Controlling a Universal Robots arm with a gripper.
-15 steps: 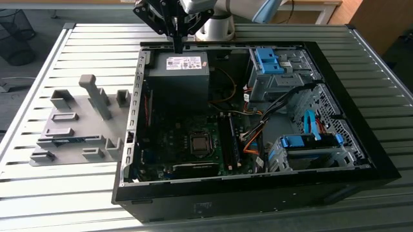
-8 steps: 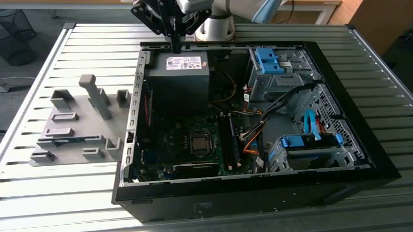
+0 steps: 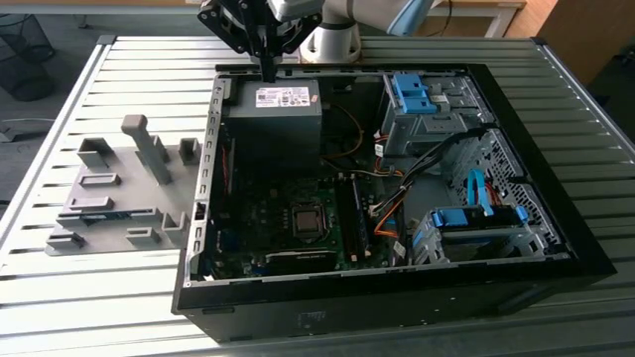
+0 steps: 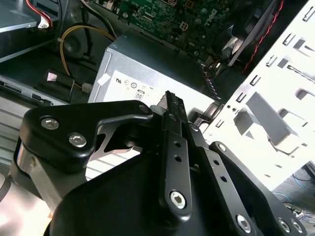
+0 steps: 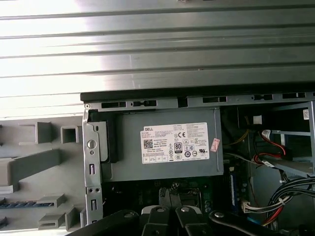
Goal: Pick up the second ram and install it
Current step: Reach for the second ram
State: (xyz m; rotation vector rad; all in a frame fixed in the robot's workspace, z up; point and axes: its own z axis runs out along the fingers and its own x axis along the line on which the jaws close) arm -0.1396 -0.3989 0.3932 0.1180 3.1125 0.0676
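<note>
The second ram (image 3: 105, 216) is a thin blue stick lying in a slot of the grey holder fixture (image 3: 94, 160) on the exterior view's left, outside the computer case; the first wrist view shows its blue edge (image 5: 24, 204). My gripper (image 3: 268, 73) hangs above the rear edge of the case, over the grey power supply (image 3: 276, 111), well away from the ram. Its black fingers (image 4: 172, 110) stand pressed together with nothing between them. The first wrist view has the fingers (image 5: 160, 214) over the power supply (image 5: 165, 145).
The open black case (image 3: 555, 245) lies on a slatted metal table (image 3: 100, 297). Inside are the motherboard (image 3: 288, 230) with long black slots (image 3: 355, 219), bundled cables (image 3: 392, 216) and blue-tabbed drive cages (image 3: 476, 223). Grey holder posts (image 3: 149, 145) stick up beside the case wall.
</note>
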